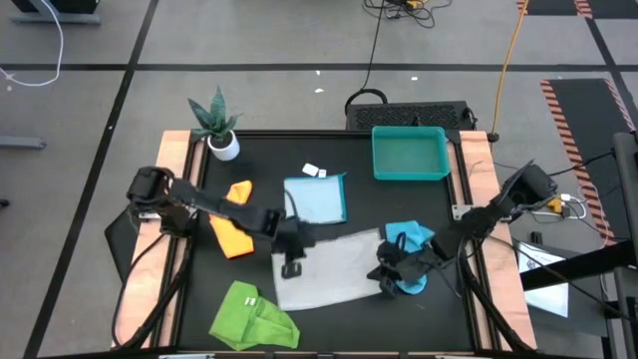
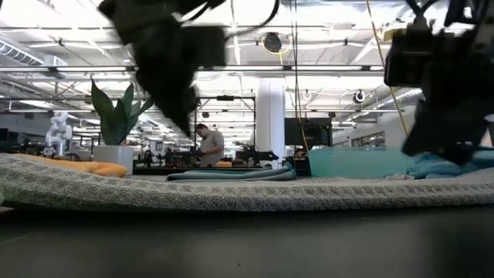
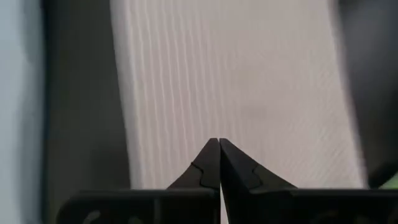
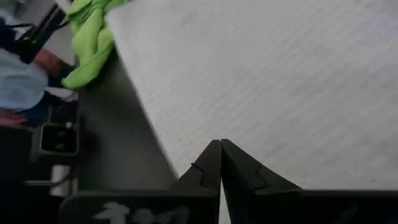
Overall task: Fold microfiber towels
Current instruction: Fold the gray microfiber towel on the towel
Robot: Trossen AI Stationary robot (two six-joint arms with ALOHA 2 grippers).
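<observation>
High view: white-grey towel (image 1: 324, 267) lies flat mid-tabletop; left pincer (image 1: 291, 267) over its left edge, right pincer (image 1: 387, 280) at its right edge. Left wrist view: pincer closed, empty, above the towel. Right wrist view: likewise closed, empty.

Two dark jointed arms trail black cables; each claw (image 3: 219, 163) has pointed black fingers.

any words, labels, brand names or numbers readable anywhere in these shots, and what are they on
No text can be read in any view.
Small white tag on the black table, beside the light blue square cloth: too small to read.
Pale marks on the right claw housing in its wrist view: too blurred to read.
</observation>
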